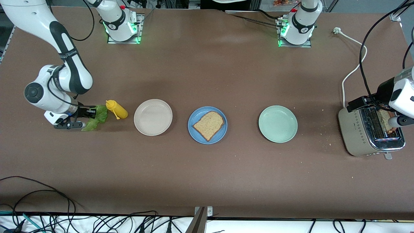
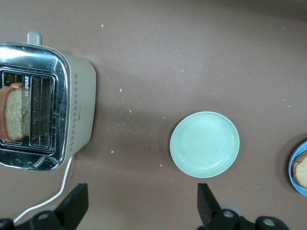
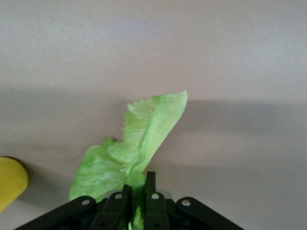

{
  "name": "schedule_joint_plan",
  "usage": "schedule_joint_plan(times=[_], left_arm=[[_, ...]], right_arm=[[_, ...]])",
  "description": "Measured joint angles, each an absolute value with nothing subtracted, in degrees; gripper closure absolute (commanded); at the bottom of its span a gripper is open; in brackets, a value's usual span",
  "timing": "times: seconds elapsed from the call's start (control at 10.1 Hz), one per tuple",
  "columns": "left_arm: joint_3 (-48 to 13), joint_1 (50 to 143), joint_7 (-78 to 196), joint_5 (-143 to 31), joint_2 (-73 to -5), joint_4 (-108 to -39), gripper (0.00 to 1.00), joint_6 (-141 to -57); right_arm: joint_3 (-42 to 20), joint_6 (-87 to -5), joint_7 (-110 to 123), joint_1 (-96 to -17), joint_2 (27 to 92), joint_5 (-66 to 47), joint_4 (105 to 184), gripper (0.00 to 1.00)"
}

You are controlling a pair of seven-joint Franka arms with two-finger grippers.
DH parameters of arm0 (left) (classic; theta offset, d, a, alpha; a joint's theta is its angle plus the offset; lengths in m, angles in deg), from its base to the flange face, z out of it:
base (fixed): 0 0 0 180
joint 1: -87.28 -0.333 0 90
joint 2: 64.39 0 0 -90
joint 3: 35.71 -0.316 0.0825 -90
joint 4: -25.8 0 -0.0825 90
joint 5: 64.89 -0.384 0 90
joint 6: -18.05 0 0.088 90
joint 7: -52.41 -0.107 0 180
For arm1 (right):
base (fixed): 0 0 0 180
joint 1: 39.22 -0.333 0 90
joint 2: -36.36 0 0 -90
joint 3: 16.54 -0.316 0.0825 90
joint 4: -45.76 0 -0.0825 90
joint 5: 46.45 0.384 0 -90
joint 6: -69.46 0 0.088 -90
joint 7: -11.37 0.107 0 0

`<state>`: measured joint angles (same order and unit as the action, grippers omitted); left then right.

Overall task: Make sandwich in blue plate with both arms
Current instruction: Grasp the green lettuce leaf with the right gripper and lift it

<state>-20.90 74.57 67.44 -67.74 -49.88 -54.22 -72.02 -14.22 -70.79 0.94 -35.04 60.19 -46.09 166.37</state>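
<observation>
Gripping a ruffled green lettuce leaf (image 1: 96,117), my right gripper (image 1: 84,117) sits low at the right arm's end of the table, fingers (image 3: 151,184) pinched tight on the leaf's base. Just beside the leaf lies a yellow mustard bottle (image 1: 116,109). Next comes a beige plate (image 1: 153,116), then the blue plate (image 1: 207,125) near the table's middle, carrying one slice of brown bread (image 1: 209,124). A mint-green plate (image 1: 277,124) follows. At the left arm's end stands a silver toaster (image 1: 370,133) with a second bread slice (image 2: 14,116) upright in one slot. My left gripper (image 2: 141,203) hangs over the toaster, fingers spread wide apart, holding nothing.
</observation>
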Motion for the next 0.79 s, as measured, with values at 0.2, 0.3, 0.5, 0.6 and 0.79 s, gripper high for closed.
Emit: schedule_joint_plan(times=[0.2, 0.3, 0.5, 0.6, 0.79], left_arm=[[-20.9, 74.6, 67.4, -67.7, -49.9, -54.2, 0.0, -72.0], [-20.9, 74.6, 67.4, -67.7, -49.9, -54.2, 0.0, -72.0], [-20.9, 74.6, 67.4, -67.7, -49.9, -54.2, 0.0, -72.0], [-20.9, 74.6, 67.4, -67.7, -49.9, -54.2, 0.0, -72.0], [-20.9, 74.6, 67.4, -67.7, -49.9, -54.2, 0.0, -72.0]], right_arm=[[-14.2, -58.9, 0.5, -35.0, 59.2, -46.1, 159.1, 1.0], [-14.2, -52.2, 0.4, -35.1, 58.8, -46.1, 154.6, 1.0], [-14.5, -39.1, 0.1, -35.2, 58.3, -46.1, 144.5, 1.0], [-14.9, -33.6, 0.1, -35.5, 58.1, -46.1, 139.7, 1.0], [-17.2, -27.0, 0.4, -36.1, 57.9, -45.7, 132.7, 1.0]])
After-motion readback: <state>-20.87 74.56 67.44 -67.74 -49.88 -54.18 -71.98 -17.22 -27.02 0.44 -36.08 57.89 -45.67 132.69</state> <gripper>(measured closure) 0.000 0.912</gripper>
